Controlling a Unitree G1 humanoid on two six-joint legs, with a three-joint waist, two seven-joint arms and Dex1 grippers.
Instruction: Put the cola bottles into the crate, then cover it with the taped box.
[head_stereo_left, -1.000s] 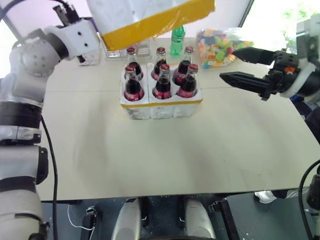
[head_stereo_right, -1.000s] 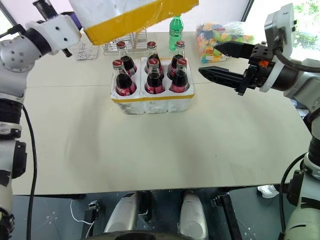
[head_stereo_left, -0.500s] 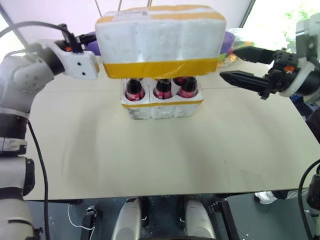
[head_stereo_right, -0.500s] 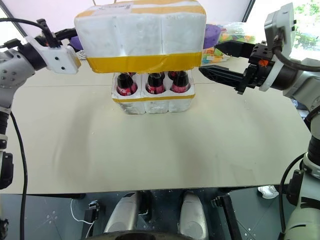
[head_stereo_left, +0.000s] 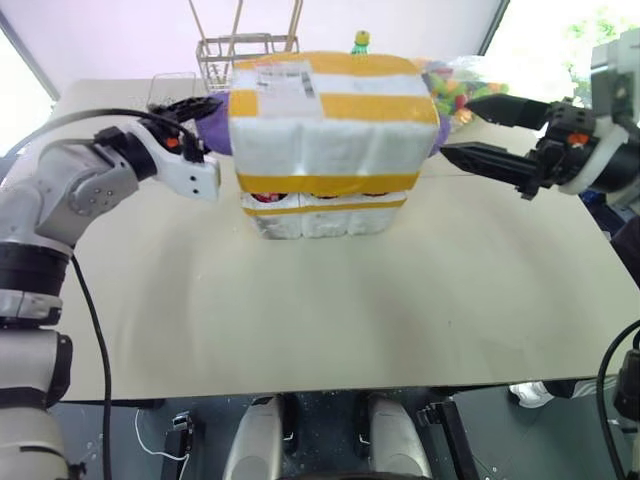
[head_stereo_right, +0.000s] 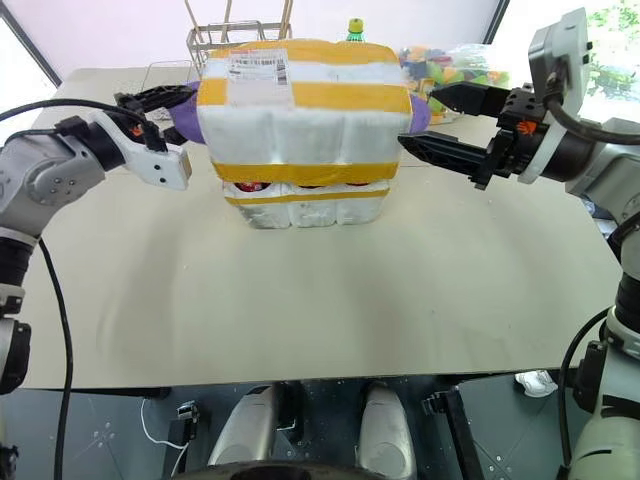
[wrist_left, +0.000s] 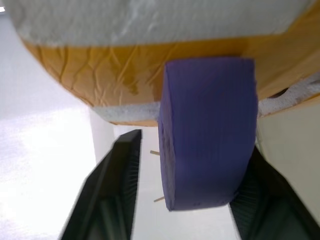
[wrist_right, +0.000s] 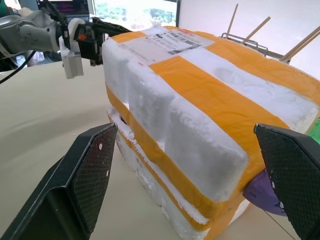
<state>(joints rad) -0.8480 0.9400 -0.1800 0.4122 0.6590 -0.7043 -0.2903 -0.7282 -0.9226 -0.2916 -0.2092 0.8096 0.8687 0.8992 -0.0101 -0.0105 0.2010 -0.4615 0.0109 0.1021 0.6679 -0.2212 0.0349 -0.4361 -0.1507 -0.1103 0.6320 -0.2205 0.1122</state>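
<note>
**Two foam pieces now stacked: box down over crate**

Since a second ago the taped box (head_stereo_left: 325, 130) has dropped from above onto the crate (head_stereo_left: 322, 216) mid-desk (head_stereo_left: 330, 310); cola bottles (head_stereo_right: 252, 186) show merely as red slivers in the seam. Covering looks essentially done.

Left end effector (head_stereo_right: 150, 100): fingers spread, straddling the purple patch (wrist_left: 207, 130), per left wrist view. Right end effector (head_stereo_left: 487, 130): wide open, just beside the box, untouching.

The taped box (head_stereo_left: 325, 125) is now lowered onto the crate (head_stereo_left: 322, 213), hiding the cola bottles; the left gripper (head_stereo_right: 152, 98) is opened.
</note>
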